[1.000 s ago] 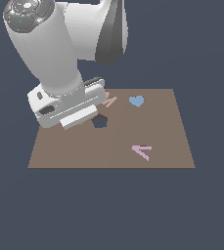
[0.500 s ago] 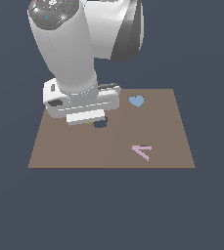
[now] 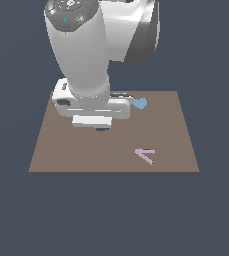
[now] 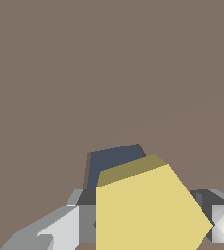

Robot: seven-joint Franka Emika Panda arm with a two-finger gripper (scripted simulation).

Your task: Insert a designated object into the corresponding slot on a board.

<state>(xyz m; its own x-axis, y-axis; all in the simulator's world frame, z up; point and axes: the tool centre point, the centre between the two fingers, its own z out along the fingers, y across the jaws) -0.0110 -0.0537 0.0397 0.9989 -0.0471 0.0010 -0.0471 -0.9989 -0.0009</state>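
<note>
The yellow pentagon block (image 4: 143, 210) shows only in the wrist view, held between my gripper's (image 4: 147, 222) grey fingers (image 4: 59, 229). The dark pentagon slot (image 4: 113, 161) lies just beyond the block's edge, partly covered by it. In the exterior view my gripper (image 3: 93, 121) hangs low over the middle of the brown board (image 3: 61, 155). Only a sliver of the slot (image 3: 102, 129) shows under it, and the block is hidden there.
A blue heart (image 3: 140, 103) lies on the board toward the exterior view's right, close to the hand. A pink arrow-like shape (image 3: 145, 155) lies nearer the front right. The arm hides the tan letter M and most of the pentagon slot.
The arm has swung toward the exterior view's right and come down over the pentagon slot, which was in plain view earlier. The tan letter is now covered by the hand.
</note>
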